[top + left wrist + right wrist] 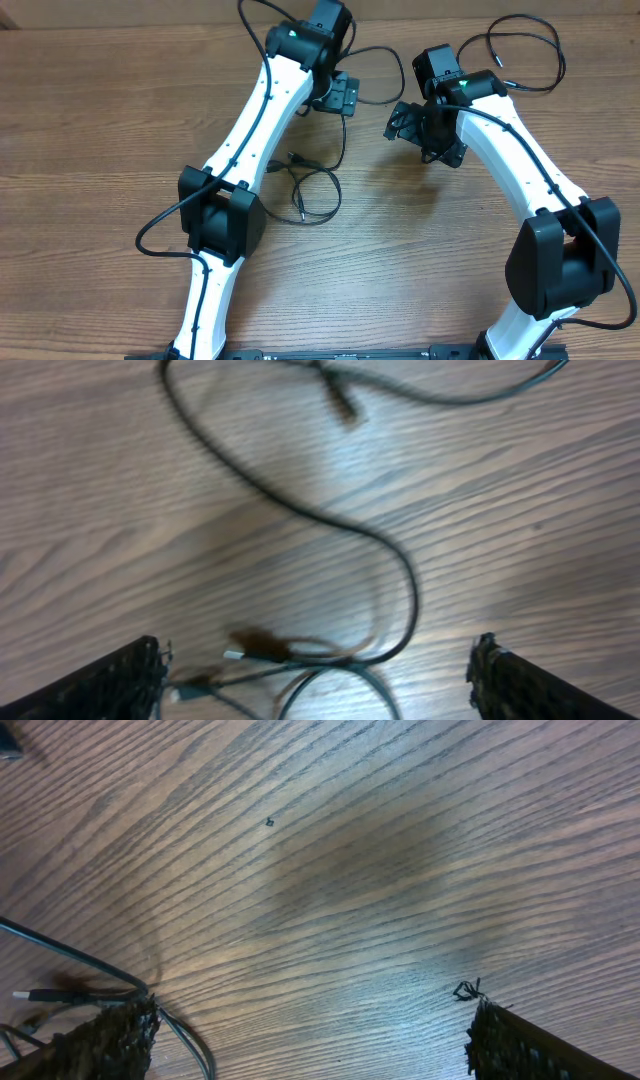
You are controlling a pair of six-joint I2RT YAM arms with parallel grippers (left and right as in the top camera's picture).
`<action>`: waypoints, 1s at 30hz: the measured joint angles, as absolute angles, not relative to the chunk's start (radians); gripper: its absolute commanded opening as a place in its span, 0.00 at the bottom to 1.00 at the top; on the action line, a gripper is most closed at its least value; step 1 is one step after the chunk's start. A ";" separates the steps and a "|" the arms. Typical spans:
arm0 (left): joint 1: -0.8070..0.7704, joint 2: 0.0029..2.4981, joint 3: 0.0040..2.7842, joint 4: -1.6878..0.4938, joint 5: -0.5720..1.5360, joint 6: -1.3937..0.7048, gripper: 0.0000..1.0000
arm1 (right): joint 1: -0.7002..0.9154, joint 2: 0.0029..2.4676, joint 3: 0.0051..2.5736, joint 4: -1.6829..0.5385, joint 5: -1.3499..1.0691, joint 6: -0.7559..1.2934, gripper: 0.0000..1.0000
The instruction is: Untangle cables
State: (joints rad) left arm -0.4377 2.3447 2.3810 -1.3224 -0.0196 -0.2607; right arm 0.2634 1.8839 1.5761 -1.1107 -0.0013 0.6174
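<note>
Cables, black, loosely tangled on wooden table.
Jaws spread wide, holding nothing: left gripper, right gripper.

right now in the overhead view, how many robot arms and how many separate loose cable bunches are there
robot arms: 2 (left arm, right arm)
cable bunches: 2 (centre tangle, top-right loop)
total: 4

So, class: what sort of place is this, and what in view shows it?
Probably a robotics lab bench: a white left arm and right arm reach over a wood-grain table, with loose black cables lying on it.
</note>
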 measured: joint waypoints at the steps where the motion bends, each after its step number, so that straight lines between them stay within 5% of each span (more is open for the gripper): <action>1: -0.432 2.344 2.381 -1.330 -0.019 -0.261 1.00 | 0.263 1.884 1.576 -1.111 -0.001 0.617 1.00; 30: -0.294 2.149 2.263 -1.635 -0.031 -0.493 0.99 | 0.312 1.884 1.576 -1.093 -0.049 0.598 1.00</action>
